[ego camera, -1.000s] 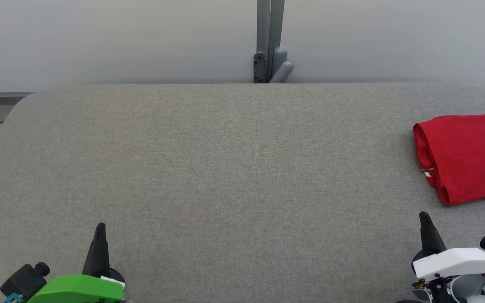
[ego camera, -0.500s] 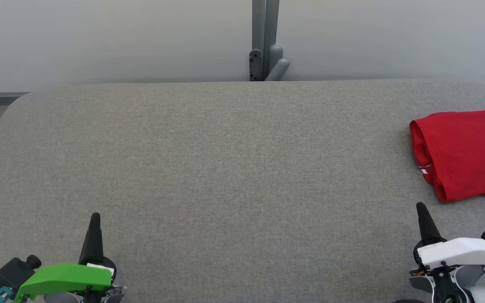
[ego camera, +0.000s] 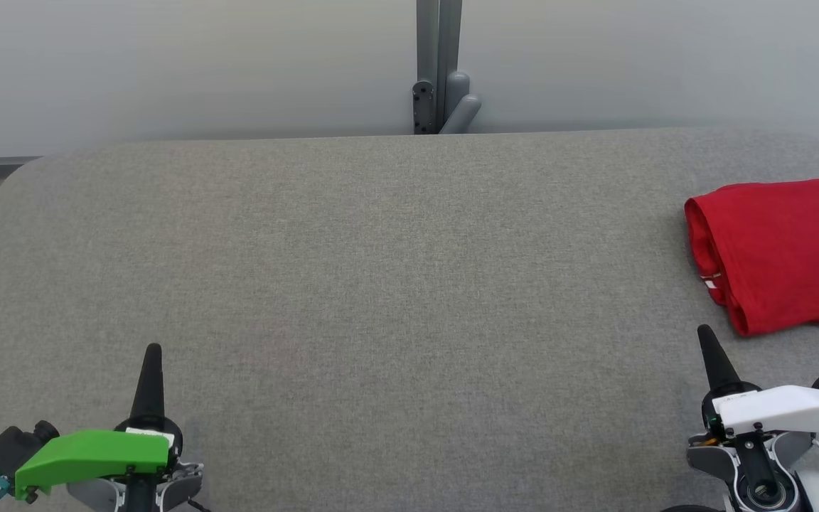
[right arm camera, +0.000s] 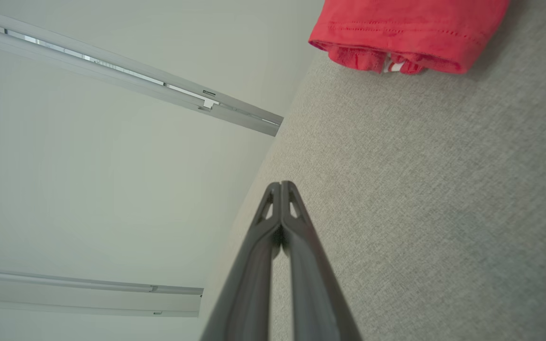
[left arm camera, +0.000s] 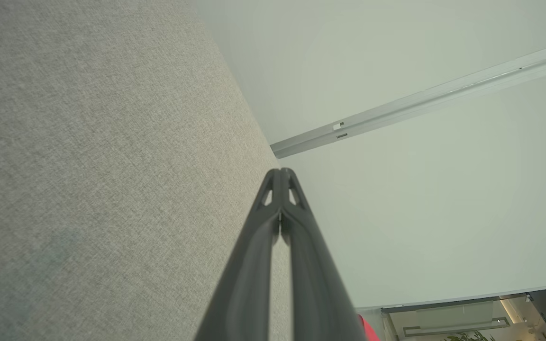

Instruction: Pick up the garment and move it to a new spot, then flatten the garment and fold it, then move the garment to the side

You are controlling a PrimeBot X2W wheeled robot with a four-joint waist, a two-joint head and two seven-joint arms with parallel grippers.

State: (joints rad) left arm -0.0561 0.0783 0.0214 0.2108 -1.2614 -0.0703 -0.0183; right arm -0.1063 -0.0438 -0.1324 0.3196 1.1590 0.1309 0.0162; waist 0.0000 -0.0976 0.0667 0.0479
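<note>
The red garment (ego camera: pixel 779 249) lies folded at the right edge of the grey table (ego camera: pixel 395 284), partly cut off by the head view's border. Its hemmed edge, the garment (right arm camera: pixel 405 38), also appears at the top of the right wrist view. My right gripper (ego camera: pixel 704 334) stands shut just in front of the garment, apart from it, holding nothing; the right gripper (right arm camera: pixel 280 183) has its fingers pressed together. Near the front left of the table my left gripper (ego camera: pixel 153 350) is shut and empty, and the left gripper (left arm camera: pixel 280 170) shows both fingers closed tip to tip.
A grey post with a bracket (ego camera: pixel 438 78) stands behind the table's far edge against a pale wall. The table's rounded left corner (ego camera: pixel 18 178) drops off beside a metal rail.
The head camera has shifted, so the whole picture slid slightly. Both grippers show a little higher in the head view; both stay shut. The garment lies as before.
</note>
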